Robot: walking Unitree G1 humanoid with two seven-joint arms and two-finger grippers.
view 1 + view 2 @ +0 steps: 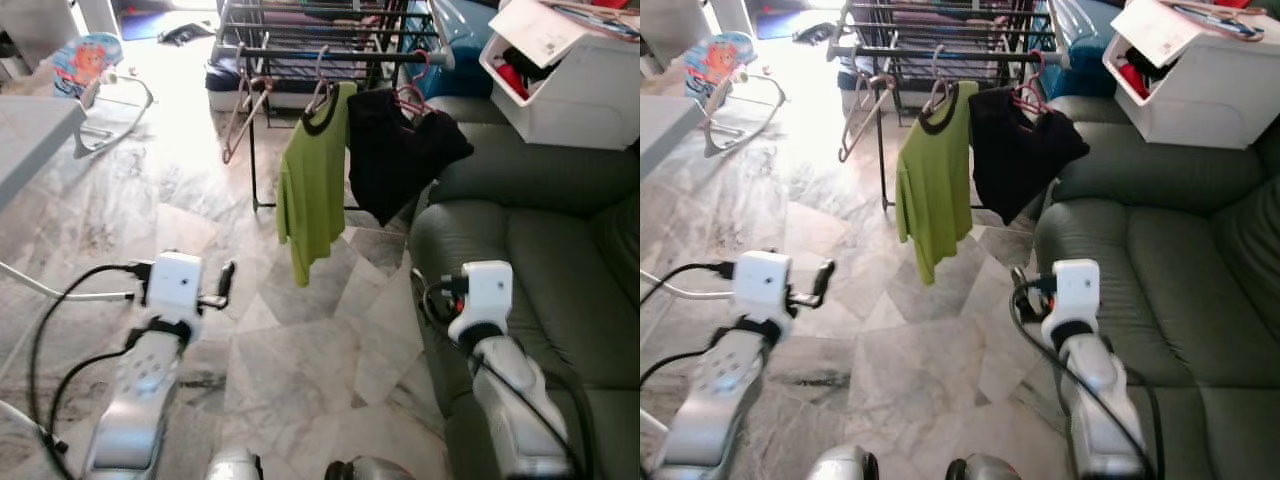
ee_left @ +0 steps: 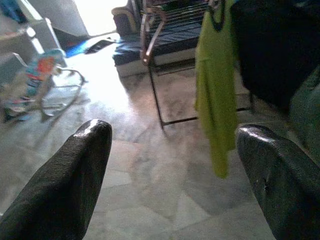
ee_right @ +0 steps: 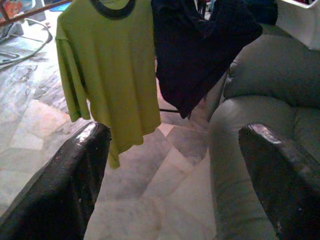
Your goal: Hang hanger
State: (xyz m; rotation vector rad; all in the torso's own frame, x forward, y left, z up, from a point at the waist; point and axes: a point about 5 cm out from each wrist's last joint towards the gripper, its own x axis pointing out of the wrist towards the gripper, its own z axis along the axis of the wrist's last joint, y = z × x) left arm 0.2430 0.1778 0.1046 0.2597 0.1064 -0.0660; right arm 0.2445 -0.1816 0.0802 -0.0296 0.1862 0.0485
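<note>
the drying rack (image 1: 300, 45) stands ahead of the robot on the marble floor (image 1: 300, 360), its front rail (image 1: 330, 55) running across the view, left to right. on that rail hang a green shirt (image 1: 312, 180) on a pale hanger and a black garment (image 1: 400, 155) on a pink hanger (image 1: 410, 95); at the rail's left end an empty hanger (image 1: 243, 110) dangles tilted, its hook on the rail. the robot holds nothing. left gripper (image 2: 170, 170) sits low over the floor, fingers spread wide with only floor between them; right gripper (image 3: 172, 170) is the same, fingers well apart, raised beside the arm of the green sofa (image 1: 540, 260). judged from this, every hanger in sight is already on the rail, so either the hanging is done or the hanger meant is somewhere out of view (cannot tell which). the relation that matters: the rail lies forward of and above both grippers, well apart from them, long axis crosswise to the robot's facing. the left gripper's line of sight runs toward the empty hanger and the rack's left leg; the right looks straight at the green shirt and black garment, so each arm is nearer its own half of the rail. hard to make out: the hooks where they meet the rail are small and partly lost in glare from the bright doorway; the rack's rear bars merge with dark clutter behind; a white bin (image 1: 560, 80) on the sofa back is cut off at the frame edge
</note>
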